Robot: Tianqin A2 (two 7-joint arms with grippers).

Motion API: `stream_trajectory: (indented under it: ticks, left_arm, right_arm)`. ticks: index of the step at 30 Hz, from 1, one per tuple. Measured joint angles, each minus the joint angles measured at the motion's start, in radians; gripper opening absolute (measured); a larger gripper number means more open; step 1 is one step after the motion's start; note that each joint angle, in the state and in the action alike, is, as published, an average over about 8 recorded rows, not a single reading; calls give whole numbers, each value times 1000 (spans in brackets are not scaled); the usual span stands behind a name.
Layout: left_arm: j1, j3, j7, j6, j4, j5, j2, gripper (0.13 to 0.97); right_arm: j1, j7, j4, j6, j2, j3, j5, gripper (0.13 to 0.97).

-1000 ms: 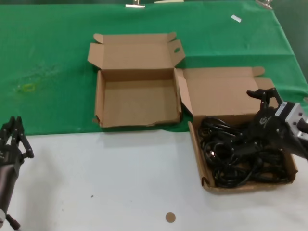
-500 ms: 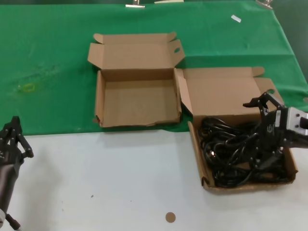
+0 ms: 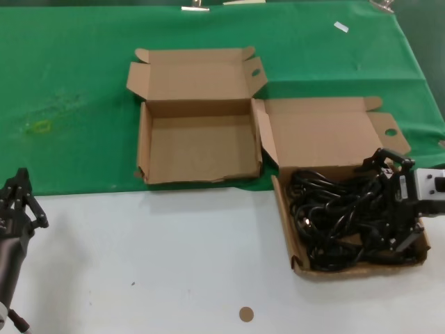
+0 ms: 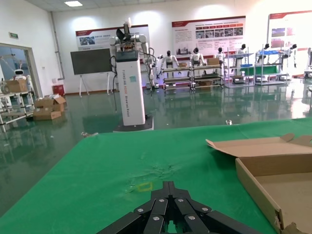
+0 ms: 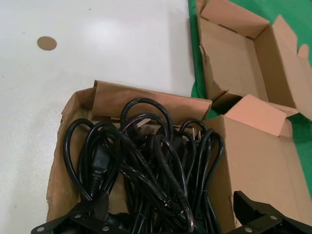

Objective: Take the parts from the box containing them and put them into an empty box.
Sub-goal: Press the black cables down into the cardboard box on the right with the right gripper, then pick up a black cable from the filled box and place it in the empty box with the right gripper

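The black rubber-coated power cords [image 3: 348, 226], a loose tangle with moulded plugs, fill the shallow brown cardboard box with the notched front-left corner [image 3: 300, 263], which sits on the white tabletop [image 3: 174, 264]. The right pincer [image 3: 393, 212] is down among them at the box's right side, so the heap lies directly under it and stretches away toward the box's left wall, its loops mostly running left to right. From the right wrist view its fingers [image 5: 87, 217] look spread wide either side of the cords, not closed on any. The empty brown cardboard box with the ragged front wall [image 3: 198, 146] stands on green cloth [image 3: 69, 90] beyond the full box's left corner. The left pincer [image 3: 17, 209] waits well apart from the full box, far to its left, fingers drawn together.
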Motion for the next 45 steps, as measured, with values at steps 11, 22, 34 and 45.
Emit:
stream_trajectory:
  ticks: [11, 22, 34, 45]
  left_arm:
    - [0, 0, 0, 0, 0, 0, 0, 144]
    - [0, 0, 0, 0, 0, 0, 0, 144]
    - [0, 0, 0, 0, 0, 0, 0, 144]
    - [0, 0, 0, 0, 0, 0, 0, 144]
  right_arm:
    - [11, -42, -55, -55, -72, 45, -81, 832]
    - [6, -42, -61, -61, -107, 83, -143, 658]
    - [-5, -34, -54, -75, -120, 110, -185, 395]
    - [-9, -10, -17, -108, -112, 129, -199, 250]
